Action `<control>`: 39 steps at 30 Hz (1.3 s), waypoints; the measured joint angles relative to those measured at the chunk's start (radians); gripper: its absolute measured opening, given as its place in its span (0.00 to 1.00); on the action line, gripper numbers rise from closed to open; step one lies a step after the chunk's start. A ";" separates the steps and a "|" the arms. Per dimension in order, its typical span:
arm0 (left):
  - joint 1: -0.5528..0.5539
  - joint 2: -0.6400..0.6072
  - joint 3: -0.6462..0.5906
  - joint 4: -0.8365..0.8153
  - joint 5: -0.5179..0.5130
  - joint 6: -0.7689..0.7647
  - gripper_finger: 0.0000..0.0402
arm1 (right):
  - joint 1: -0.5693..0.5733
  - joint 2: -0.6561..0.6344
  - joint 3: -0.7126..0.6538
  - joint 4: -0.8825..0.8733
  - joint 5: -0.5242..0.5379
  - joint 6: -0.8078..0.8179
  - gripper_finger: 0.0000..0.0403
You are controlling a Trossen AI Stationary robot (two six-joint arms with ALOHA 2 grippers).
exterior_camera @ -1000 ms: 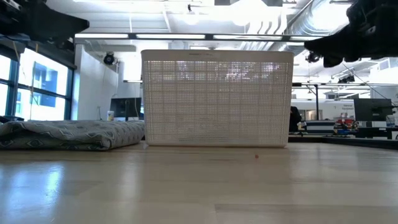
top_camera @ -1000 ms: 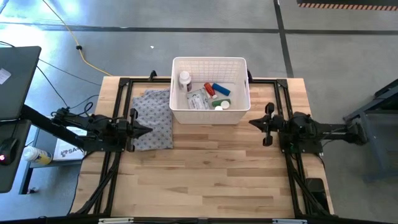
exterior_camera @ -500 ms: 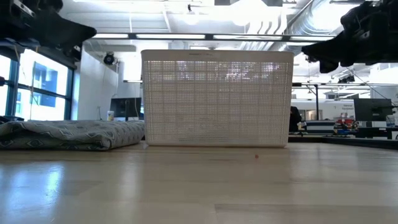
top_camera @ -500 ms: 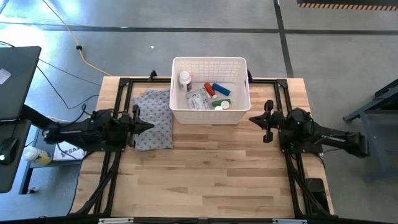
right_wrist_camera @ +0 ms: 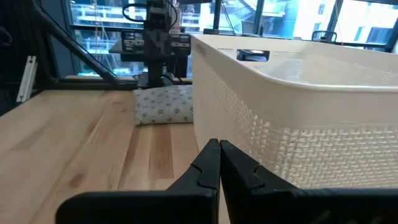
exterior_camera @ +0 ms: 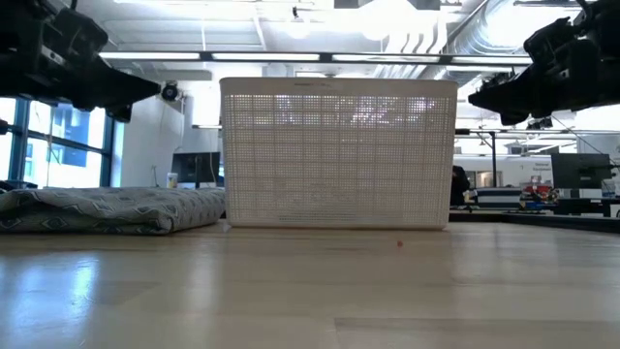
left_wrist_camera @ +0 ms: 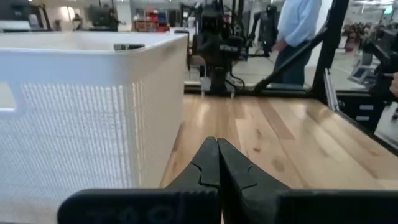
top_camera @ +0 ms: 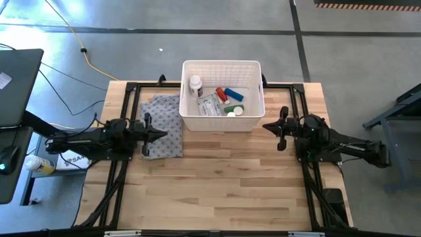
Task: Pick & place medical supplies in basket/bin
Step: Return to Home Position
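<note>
The white slotted basket [top_camera: 222, 122] stands at the table's far middle. Inside it lie the medical supplies: a white-capped bottle [top_camera: 195, 84], a red bottle [top_camera: 221, 94], a blue block [top_camera: 234, 95], a crinkly packet [top_camera: 208, 105] and a green tube [top_camera: 230, 110]. My left gripper [top_camera: 164, 133] is shut and empty. It points level over the middle of the grey cloth [top_camera: 162, 115], left of the basket [left_wrist_camera: 93, 112]. My right gripper [top_camera: 264, 126] is shut and empty too, level, just right of the basket's near right corner [right_wrist_camera: 298, 124].
The folded grey patterned cloth [exterior_camera: 107, 208] lies flat left of the basket. Black frame rails [top_camera: 131, 85] run along the table's left, right and far sides. The table's near half is bare wood [top_camera: 217, 191]. A person [left_wrist_camera: 298, 31] stands beyond the table in the left wrist view.
My left gripper has come down, still pointing straight toward the table's right edge, its tip a little closer to the basket. My right gripper has sunk slightly and its arm has swung toward the near edge. Both stayed shut; nothing in the basket moved.
</note>
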 joint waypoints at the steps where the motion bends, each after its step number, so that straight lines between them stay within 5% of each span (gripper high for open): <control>1: 0.000 -0.001 0.000 0.000 0.000 0.002 0.06 | 0.000 0.000 0.000 0.000 -0.003 0.001 0.00; 11: 0.000 -0.002 0.000 0.000 -0.001 -0.007 0.06 | 0.046 0.008 -0.039 0.066 0.064 0.067 0.00; 28: 0.000 -0.002 0.024 -0.054 0.039 -0.047 0.06 | 0.369 0.006 -0.040 0.077 0.368 -0.026 0.00; 33: 0.000 -0.002 0.072 -0.193 0.044 -0.063 0.09 | 0.359 -0.039 -0.040 0.039 0.353 -0.033 0.00; 39: 0.000 -0.003 0.016 -0.036 0.041 -0.056 0.05 | 0.327 -0.097 -0.040 -0.034 0.309 0.023 0.00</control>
